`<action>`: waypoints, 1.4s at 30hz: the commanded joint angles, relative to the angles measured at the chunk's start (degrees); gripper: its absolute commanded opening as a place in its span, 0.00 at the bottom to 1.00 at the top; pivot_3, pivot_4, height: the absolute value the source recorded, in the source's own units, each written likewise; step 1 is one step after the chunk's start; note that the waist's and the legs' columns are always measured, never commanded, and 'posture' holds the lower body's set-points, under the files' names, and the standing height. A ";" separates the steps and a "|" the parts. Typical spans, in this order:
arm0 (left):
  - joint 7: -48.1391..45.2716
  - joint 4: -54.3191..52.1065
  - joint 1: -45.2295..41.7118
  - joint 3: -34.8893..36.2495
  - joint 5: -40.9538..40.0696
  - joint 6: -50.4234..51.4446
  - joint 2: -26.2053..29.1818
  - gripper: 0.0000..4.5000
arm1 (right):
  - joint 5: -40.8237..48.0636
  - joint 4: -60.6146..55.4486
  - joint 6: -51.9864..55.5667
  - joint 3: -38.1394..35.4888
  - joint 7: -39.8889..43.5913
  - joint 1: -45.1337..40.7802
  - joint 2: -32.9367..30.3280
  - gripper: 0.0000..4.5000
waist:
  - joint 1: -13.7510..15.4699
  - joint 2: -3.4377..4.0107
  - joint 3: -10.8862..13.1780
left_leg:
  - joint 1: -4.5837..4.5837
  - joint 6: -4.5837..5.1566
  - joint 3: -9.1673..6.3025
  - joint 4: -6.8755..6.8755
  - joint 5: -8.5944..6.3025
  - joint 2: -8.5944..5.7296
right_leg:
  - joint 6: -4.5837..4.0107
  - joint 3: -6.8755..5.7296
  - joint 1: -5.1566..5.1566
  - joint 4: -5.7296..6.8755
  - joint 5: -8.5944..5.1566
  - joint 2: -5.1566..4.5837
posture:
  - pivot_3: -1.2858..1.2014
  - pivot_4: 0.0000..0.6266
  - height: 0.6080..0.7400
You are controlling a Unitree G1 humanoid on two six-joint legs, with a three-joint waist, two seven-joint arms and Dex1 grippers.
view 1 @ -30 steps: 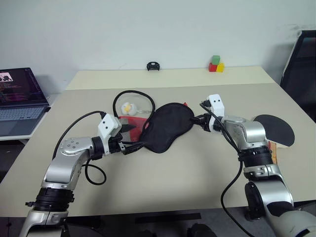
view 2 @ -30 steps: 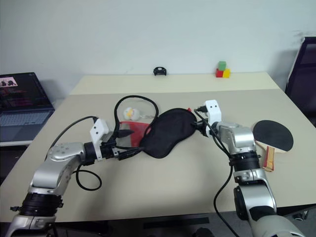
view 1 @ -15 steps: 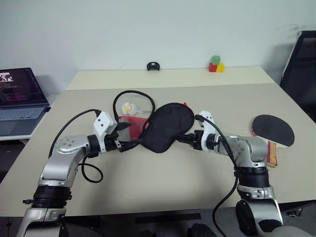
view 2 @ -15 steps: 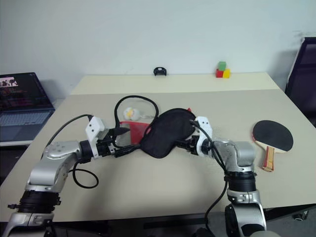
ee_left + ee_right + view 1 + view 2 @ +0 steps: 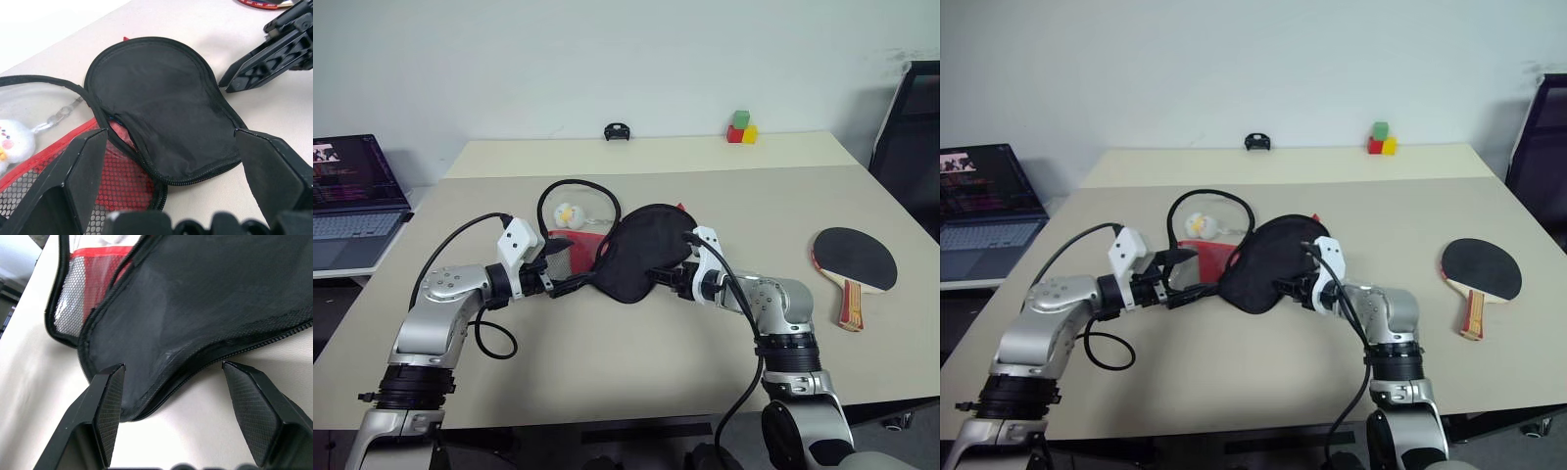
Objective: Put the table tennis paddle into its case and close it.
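The soft black fabric case (image 5: 641, 253) with its red mesh panel is lying unzipped in the middle of the beige table (image 5: 636, 343). The left gripper (image 5: 570, 285) is hovering at its left edge, fingers spread wide and holding nothing. The right gripper (image 5: 658, 278) is sitting at the case's near right edge, fingers likewise parted (nothing between them). The black-faced, wooden-handled table tennis paddle (image 5: 852, 266) is resting well apart, far right on the table.

One soft black fabric case with red mesh panel (image 5: 631, 253) lies open on the table. One black-faced wooden table tennis paddle (image 5: 852, 262) sits apart. Three small blocks (image 5: 741, 128), red, green and yellow, stand at the far edge. One small black object (image 5: 617, 131). One open laptop (image 5: 352, 199).
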 commanded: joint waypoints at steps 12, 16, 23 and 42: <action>-0.21 -0.89 -0.59 1.84 -0.89 -0.46 1.00 1.00 | -0.44 7.54 -10.03 2.35 -1.54 -5.48 4.76 0.76 | -0.11 0.00 0.00 | 0.01 -0.01 -0.01 0.00 0.01 0.00 | 0.00 0.00 -0.01 0.03 0.00 0.00 | 0.52 0.24 1.00; -0.18 -1.15 -0.37 1.87 -0.88 -0.40 1.17 1.00 | -0.44 7.34 -9.91 2.04 -2.63 -5.10 4.33 0.65 | -0.10 0.00 0.00 | 0.01 -0.01 -0.01 0.00 0.01 0.00 | 0.00 0.00 -0.01 0.03 0.00 0.00 | 0.52 0.24 1.00; -1.81 -2.43 -0.54 1.18 -2.13 0.71 0.98 1.00 | 1.63 3.02 -4.02 1.06 -2.83 -2.58 0.80 0.08 | -0.07 0.00 0.00 | 0.00 -0.01 -0.02 0.00 0.00 0.00 | 0.00 -0.01 -0.01 0.03 0.00 -0.01 | 0.52 0.24 1.00; -5.70 -8.66 -3.63 -6.23 -3.40 3.69 -3.54 1.00 | 5.19 -1.55 9.44 1.10 5.43 -1.41 -17.06 0.00 | 0.49 -0.02 -0.01 | -0.03 0.13 0.02 0.01 -0.01 0.00 | 0.00 0.00 0.03 0.01 0.00 0.00 | 0.52 0.24 1.00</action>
